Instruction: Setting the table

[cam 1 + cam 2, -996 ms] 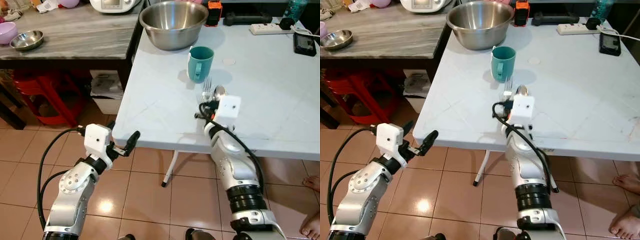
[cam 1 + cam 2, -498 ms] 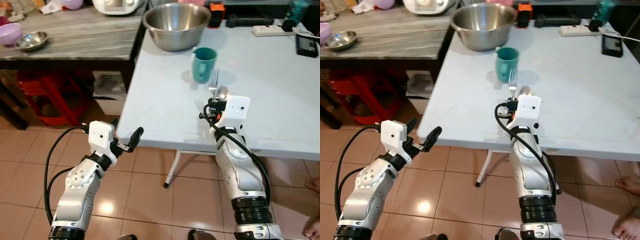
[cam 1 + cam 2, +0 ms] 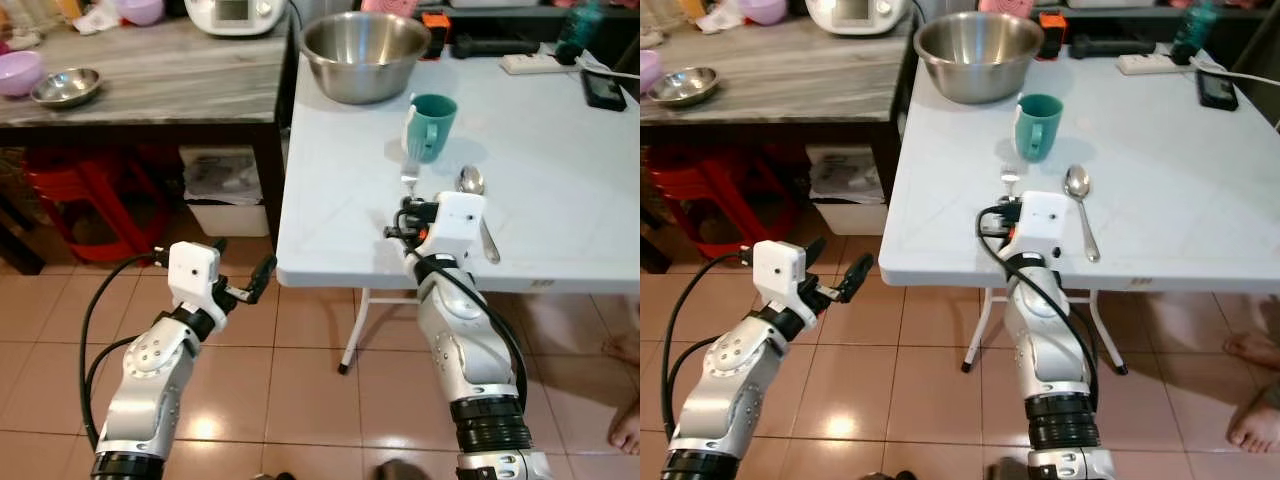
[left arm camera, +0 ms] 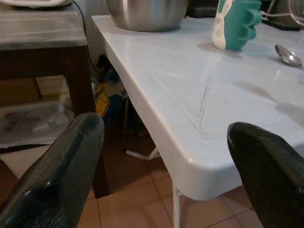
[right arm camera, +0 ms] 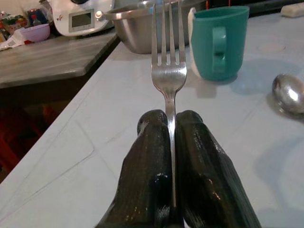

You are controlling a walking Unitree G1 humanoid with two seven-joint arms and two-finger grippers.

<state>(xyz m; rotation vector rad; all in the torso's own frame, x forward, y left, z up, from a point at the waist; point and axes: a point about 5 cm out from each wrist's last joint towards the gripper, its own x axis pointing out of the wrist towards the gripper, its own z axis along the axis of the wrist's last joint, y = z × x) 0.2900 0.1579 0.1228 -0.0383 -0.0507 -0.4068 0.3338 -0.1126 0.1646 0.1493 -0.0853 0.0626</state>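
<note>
Left eye view puts the left tool (image 3: 258, 279) low on the left, off the near left corner of the white counter (image 3: 560, 150) and above the tiled floor (image 3: 300, 390); its two black fingers (image 4: 57, 175) stand wide apart with nothing between them. Right of it, over the counter's near edge, the right tool (image 5: 170, 142) has its fingers pressed together on the handle of a fork (image 5: 167, 71), whose tines point away toward the far side. Beyond the tines stands a teal mug (image 3: 430, 125) with a white shape on its side, too small to read. Just right of the right tool a spoon (image 3: 1078, 205) lies flat on the counter, bowl at the far end, apart from the tool. Farther back sits a large steel bowl (image 3: 365, 52), and at the far right a white power strip (image 3: 530, 62) and a dark device (image 3: 605, 88). On the left a grey-topped side table (image 3: 140, 70) carries a small steel bowl (image 3: 65, 85) and a white cooker (image 5: 80, 19) whose display shows nothing legible. A person's foot (image 3: 1255, 425) is cut off at the lower right edge.
</note>
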